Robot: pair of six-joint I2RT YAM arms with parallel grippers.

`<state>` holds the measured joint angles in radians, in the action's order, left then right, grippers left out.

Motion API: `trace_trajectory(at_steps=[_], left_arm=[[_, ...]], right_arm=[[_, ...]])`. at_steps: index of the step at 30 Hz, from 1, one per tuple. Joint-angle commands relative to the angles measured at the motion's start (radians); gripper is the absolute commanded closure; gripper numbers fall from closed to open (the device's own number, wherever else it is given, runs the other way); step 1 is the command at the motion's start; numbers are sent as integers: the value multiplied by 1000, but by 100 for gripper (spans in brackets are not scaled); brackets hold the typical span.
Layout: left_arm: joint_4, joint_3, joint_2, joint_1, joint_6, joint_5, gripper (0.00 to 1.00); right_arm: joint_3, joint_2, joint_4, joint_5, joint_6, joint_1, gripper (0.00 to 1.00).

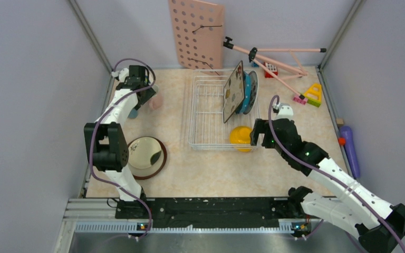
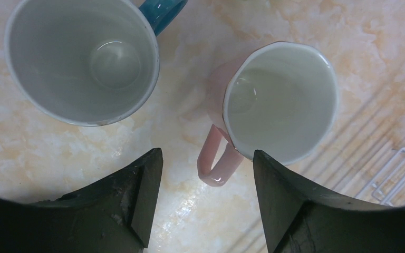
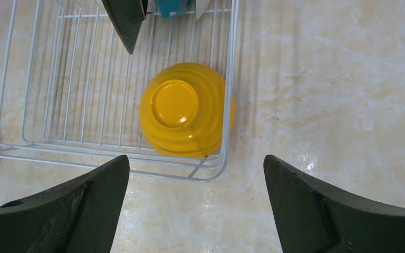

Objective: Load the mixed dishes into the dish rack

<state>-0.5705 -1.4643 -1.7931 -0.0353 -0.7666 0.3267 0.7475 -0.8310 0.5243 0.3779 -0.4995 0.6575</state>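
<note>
The pink mug (image 2: 279, 100) stands upright on the table, its handle (image 2: 219, 163) pointing between my left fingers. The teal mug (image 2: 82, 58) stands upright to its left. My left gripper (image 2: 205, 200) is open and empty above the mugs (image 1: 146, 96). The dish rack (image 1: 211, 113) holds the square flowered plate (image 1: 233, 91) and the teal dotted plate (image 1: 250, 92) on edge. The yellow bowl (image 3: 184, 116) lies upside down in the rack's near right corner. My right gripper (image 3: 196, 205) is open and empty just outside that corner (image 1: 253, 138). The brown-rimmed cream plate (image 1: 146, 156) lies flat by the left arm.
A pink pegboard (image 1: 196, 34) leans on the back wall. A pink tripod (image 1: 274, 58) and toy blocks (image 1: 314, 95) lie at the back right. A purple object (image 1: 350, 147) lies along the right edge. Grey walls enclose the table.
</note>
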Motion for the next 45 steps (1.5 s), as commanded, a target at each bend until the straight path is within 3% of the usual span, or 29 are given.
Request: trace_trajectory(at_steps=[1, 8, 15, 18, 20, 23, 33, 45], left_arm=[[46, -57, -28, 3, 22, 21, 34], [50, -97, -69, 3, 32, -3, 47], [79, -103, -94, 3, 40, -45, 52], [78, -108, -105, 3, 37, -55, 64], [76, -108, -105, 2, 41, -58, 86], [59, -115, -86, 2, 42, -62, 100], [43, -92, 114, 2, 51, -100, 100], [151, 110, 487, 3, 1, -452, 100]], right_arm=[[48, 23, -10, -6, -13, -7, 5], [49, 22, -6, -11, -13, -7, 5], [54, 20, -7, -19, -11, -7, 5], [64, 19, 2, -17, -8, -7, 5], [67, 20, 6, -15, -9, -7, 5], [71, 24, 12, -19, -10, -7, 5], [91, 27, 12, -45, -13, -7, 6], [152, 39, 25, -58, 22, -7, 5]])
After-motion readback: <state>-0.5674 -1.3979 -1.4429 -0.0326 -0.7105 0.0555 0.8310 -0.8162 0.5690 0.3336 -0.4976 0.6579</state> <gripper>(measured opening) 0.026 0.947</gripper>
